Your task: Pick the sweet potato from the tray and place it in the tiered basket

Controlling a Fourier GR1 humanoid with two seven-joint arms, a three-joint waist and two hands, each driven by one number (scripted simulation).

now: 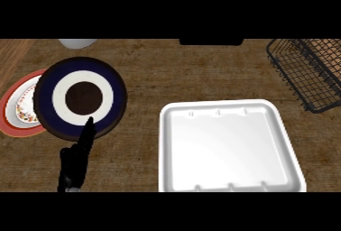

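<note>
Wooden counter [140, 58], seen steeply from above. White tray [165, 149] sits toward the near edge, right of the middle, a rounded rectangle with a raised rim and small notches along its far and near walls. Black wire basket [310, 72] stands at the far right corner, cut off by the view's right side; its near corner lies close to the tray's far right corner but apart from it. At the left edge are two plates: a dark blue plate [113, 97] with a white ring and a dark centre, overlapping the right part of a red plate [16, 108] with a flowered band inside its rim. A pale grey round thing [78, 43] shows at the far edge above the plates, only its near part in view. A dark shape [211, 42] sits at the far edge near the middle; what it is, cannot tell. Left hand [75, 162] comes up from the near left, released, fingers straight and pointing away from the robot, holding nothing. One fingertip [88, 124] overlaps the near rim of the blue plate; whether it touches the plate or is above it, cannot tell. Hand lies well left of the tray. Right hand is out of view. Sweet potato is not visible anywhere in this view, so its place cannot be told.
</note>
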